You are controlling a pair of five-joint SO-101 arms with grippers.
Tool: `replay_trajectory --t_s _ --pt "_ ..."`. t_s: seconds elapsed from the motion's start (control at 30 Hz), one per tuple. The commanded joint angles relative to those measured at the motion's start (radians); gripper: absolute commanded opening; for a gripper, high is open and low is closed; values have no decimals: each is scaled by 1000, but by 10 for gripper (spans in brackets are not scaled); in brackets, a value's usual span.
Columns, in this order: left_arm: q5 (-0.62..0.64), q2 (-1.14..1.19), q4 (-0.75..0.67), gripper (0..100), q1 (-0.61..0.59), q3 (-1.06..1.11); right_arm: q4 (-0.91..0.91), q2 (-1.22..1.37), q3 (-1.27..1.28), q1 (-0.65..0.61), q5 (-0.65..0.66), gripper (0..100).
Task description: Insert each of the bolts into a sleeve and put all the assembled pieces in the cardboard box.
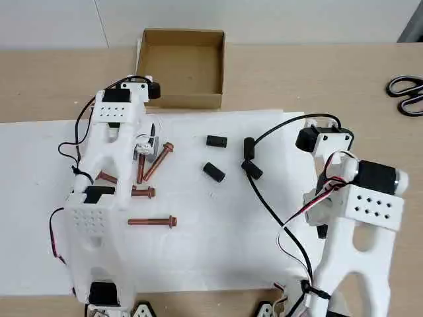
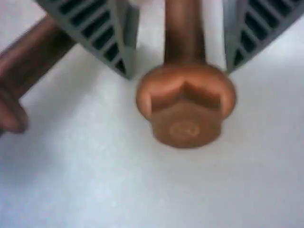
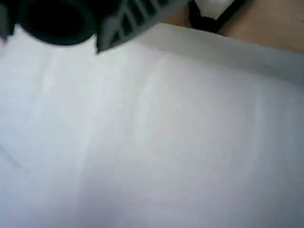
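Several copper bolts lie on the white sheet by the left arm, among them one [image 1: 158, 160] lying slantwise and one [image 1: 153, 222] nearer the front. My left gripper [image 2: 176, 69] is open and straddles the shank of a bolt [image 2: 185, 107], with a gap on each side; in the high view this gripper [image 1: 143, 146] is down among the bolts. Black sleeves [image 1: 216, 141] [image 1: 213, 172] [image 1: 252, 170] lie mid-sheet. My right gripper [image 3: 90, 28] is shut on a black sleeve [image 3: 54, 21], low over the sheet at the right. The cardboard box [image 1: 182, 66] stands at the back.
Scissors [image 1: 404, 92] lie on the wooden table at the far right. A black cable [image 1: 271, 205] runs across the sheet from the sleeves toward the right arm's base. The white sheet [image 1: 218, 251] has free room in its front middle.
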Motion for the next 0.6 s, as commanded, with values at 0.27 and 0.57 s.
replay_trajectory --t_s 0.27,0.57 --pt "5 133 28 119 -3 -242 5 -18 -6 7 9 4" --pt "2 239 109 3 -3 -341 5 -18 -6 5 9 4"
